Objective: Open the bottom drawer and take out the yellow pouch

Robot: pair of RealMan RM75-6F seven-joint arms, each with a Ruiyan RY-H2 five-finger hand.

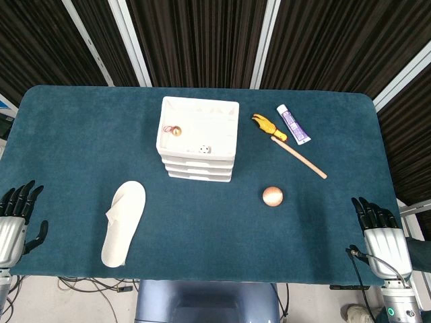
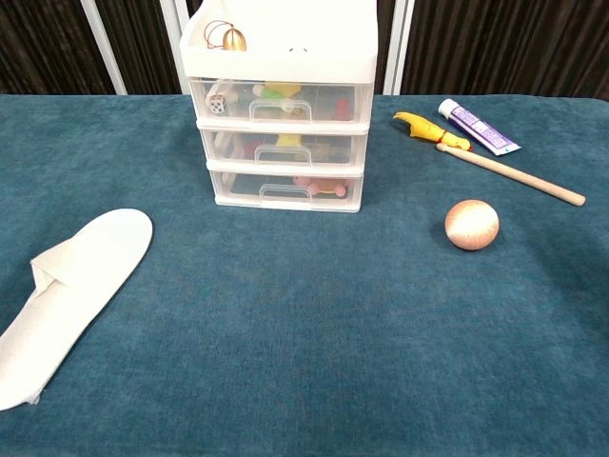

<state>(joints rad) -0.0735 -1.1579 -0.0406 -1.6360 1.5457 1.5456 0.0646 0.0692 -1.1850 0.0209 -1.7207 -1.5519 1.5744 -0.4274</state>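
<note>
Left hand [image 1: 15,219]: at the near table edge, well to the near-left of the drawer unit, fingers apart, holding nothing. Right hand [image 1: 380,232]: at the near edge, well to the near-right of the unit, fingers apart, holding nothing.

White flat cloth slipper [image 2: 67,286]: lying near-left of the unit, apart from it.

Round peach-coloured ball [image 2: 471,225]: near-right of the unit.

White plastic three-drawer unit with clear fronts [image 2: 283,124]: standing on the dark teal table cloth [image 2: 314,343]. Bottom drawer [image 2: 285,188] closed. Yellow pouch not discernible through the front.

Wooden stick and yellow rubber chicken toy: right of the unit.

White and purple tube [image 2: 478,128]: just beyond the stick.
</note>
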